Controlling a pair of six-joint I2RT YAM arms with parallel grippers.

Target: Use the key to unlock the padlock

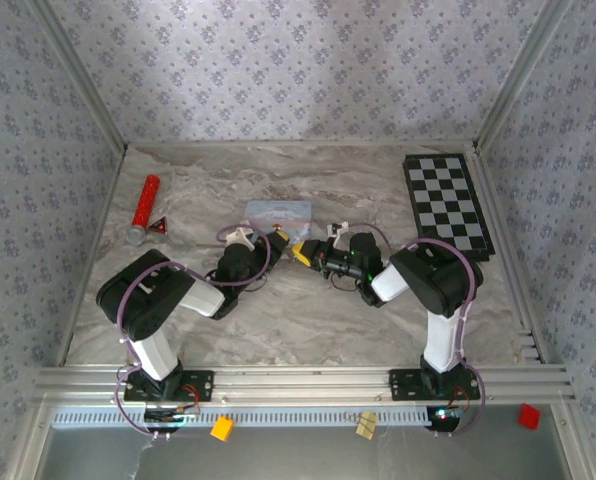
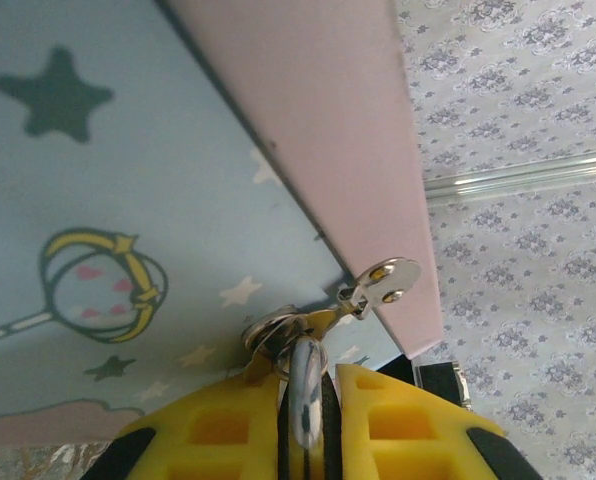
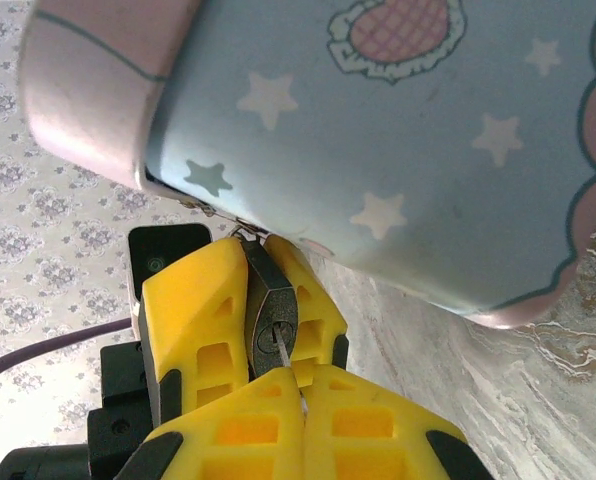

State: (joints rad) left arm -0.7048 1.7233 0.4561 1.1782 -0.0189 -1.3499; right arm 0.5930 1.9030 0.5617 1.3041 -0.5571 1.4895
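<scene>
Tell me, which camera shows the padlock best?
The right wrist view: the padlock faces it end on, with the key at its keyhole. The left wrist view catches the padlock's silvery edge; from the top it is too small to make out.

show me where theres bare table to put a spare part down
Crowded: right in front of the pale blue tin, where left gripper and right gripper meet on the padlock. Free: the near strip of table between them and the front rail; the back patch between red cylinder and tin; the gap between tin and chessboard.
</scene>
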